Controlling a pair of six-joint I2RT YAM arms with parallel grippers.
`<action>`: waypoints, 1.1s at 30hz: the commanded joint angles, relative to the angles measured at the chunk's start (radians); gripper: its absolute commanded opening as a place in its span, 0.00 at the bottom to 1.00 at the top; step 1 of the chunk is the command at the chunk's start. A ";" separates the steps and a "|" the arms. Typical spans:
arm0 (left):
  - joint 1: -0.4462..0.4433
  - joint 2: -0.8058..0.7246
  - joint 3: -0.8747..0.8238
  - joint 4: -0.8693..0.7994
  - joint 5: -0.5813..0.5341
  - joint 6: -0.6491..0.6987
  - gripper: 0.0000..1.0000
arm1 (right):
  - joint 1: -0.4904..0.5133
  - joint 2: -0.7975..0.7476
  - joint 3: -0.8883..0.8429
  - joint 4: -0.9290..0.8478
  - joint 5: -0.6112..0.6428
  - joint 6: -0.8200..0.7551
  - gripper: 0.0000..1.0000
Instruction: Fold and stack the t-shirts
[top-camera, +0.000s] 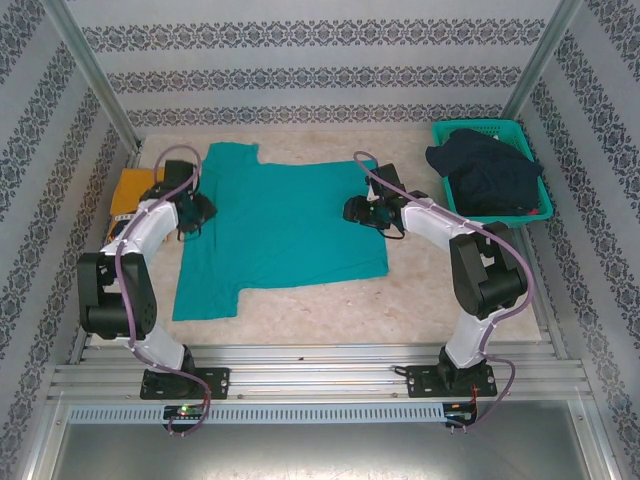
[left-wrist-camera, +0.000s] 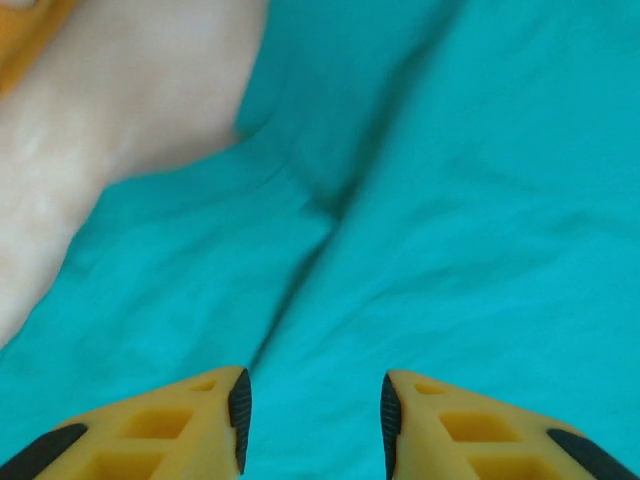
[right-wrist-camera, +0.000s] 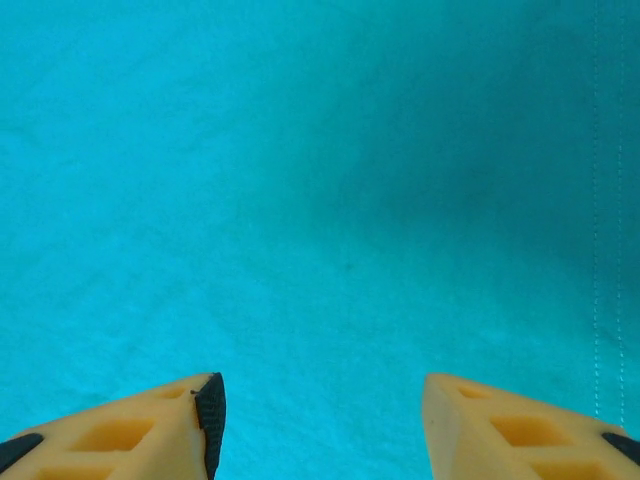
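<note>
You have the soft teal-green cloth t-shirt (top-camera: 280, 225) spread flat across the middle of the pale stone-patterned table (top-camera: 330, 305), with the mustard-yellow cloth shirt (top-camera: 128, 190) lying near its left side, towards the far left corner. Your left gripper (left-wrist-camera: 312, 405) sits over the teal shirt's left part and your right gripper (right-wrist-camera: 318, 410) over its right part, each with its yellow fingers spread apart and nothing pinched between them. The teal plastic mesh basket (top-camera: 478, 126) at the far right holds dark navy clothing (top-camera: 485, 170)
</note>
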 joint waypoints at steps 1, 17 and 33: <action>0.032 -0.017 -0.096 0.100 -0.001 -0.080 0.37 | -0.011 -0.003 0.004 0.004 -0.018 0.002 0.55; 0.137 -0.185 -0.471 0.130 0.058 -0.246 0.27 | -0.030 0.002 0.034 0.001 -0.023 -0.011 0.54; 0.142 -0.362 -0.625 0.083 0.107 -0.359 0.30 | -0.042 0.439 0.543 -0.070 -0.038 0.055 0.53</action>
